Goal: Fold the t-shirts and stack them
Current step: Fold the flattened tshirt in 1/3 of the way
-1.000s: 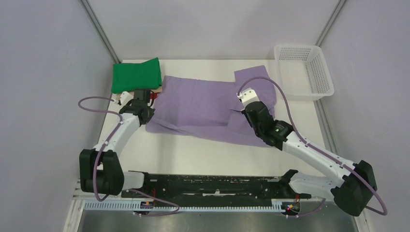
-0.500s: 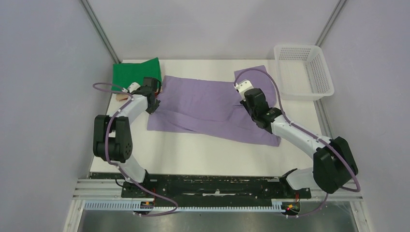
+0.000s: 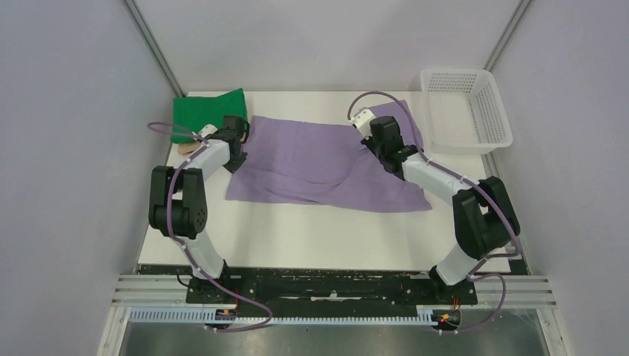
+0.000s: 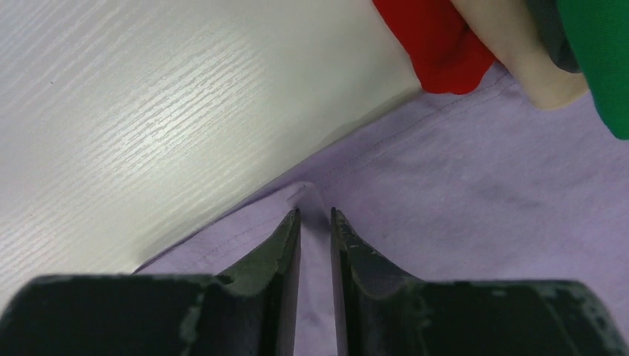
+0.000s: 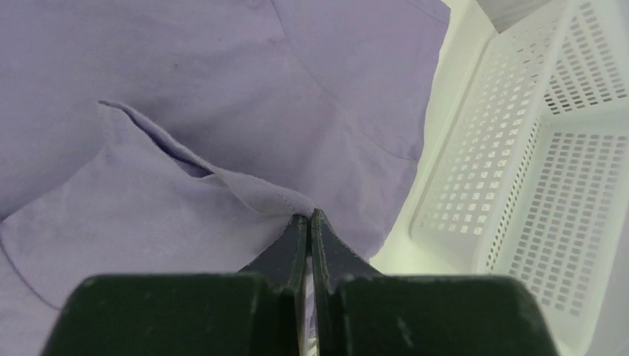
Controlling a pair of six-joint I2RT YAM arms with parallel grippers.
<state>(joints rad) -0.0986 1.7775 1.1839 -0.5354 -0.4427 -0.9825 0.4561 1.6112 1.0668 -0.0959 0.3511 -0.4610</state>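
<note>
The lavender-purple t-shirt lies folded in half across the table's middle. My left gripper rests at its left edge. Its jaws stand slightly open, with a small raised ridge of purple cloth at the tips. My right gripper sits on the shirt's right part, shut on a lifted fold of the purple cloth. At the back left, the green shirt tops a folded stack. Red and beige shirts show under the green.
A white mesh basket stands at the back right corner, just right of my right gripper. Bare white table runs along the near side. Grey walls close in on both sides.
Both arms reached toward the back, carrying the shirt's near edge over onto itself. The left jaws, shut a second ago, have parted a little.
</note>
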